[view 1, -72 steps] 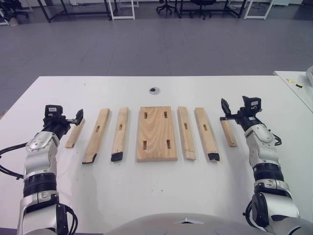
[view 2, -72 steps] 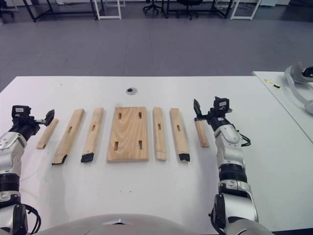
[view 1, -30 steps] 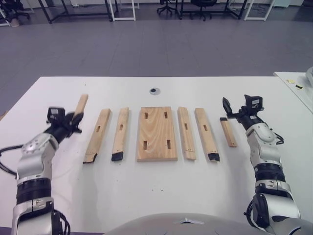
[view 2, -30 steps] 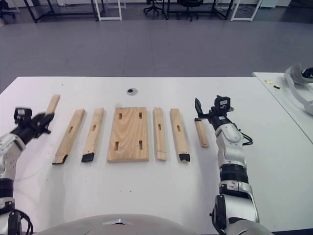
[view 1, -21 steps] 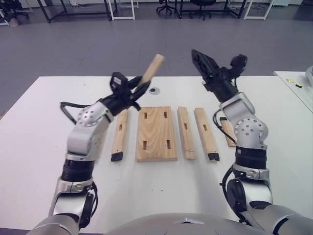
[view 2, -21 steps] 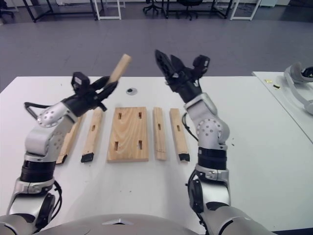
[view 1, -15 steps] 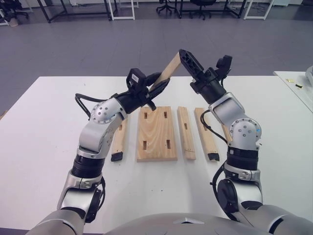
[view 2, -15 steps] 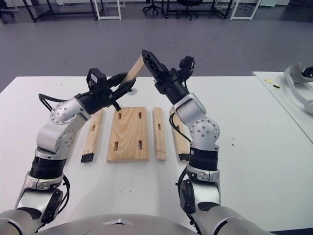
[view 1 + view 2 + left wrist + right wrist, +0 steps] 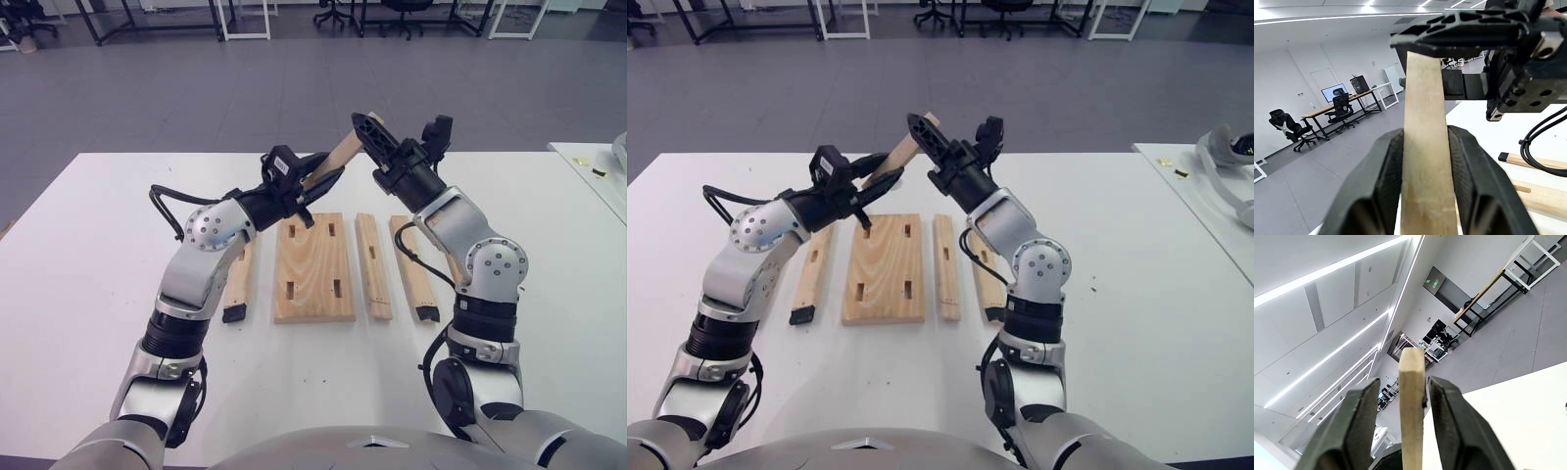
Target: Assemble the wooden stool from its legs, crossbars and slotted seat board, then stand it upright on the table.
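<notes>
Crossbar [image 9: 341, 154] aslant between left claw [image 9: 1426, 147] and right claw [image 9: 1403, 387], over seat board [image 9: 313, 266]

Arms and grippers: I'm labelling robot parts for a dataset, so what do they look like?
The left arm and right arm have rounded silver-grey shells, black joint rings and loose black cables. The left gripper and right gripper are black, each with two tapered fingers.
</notes>
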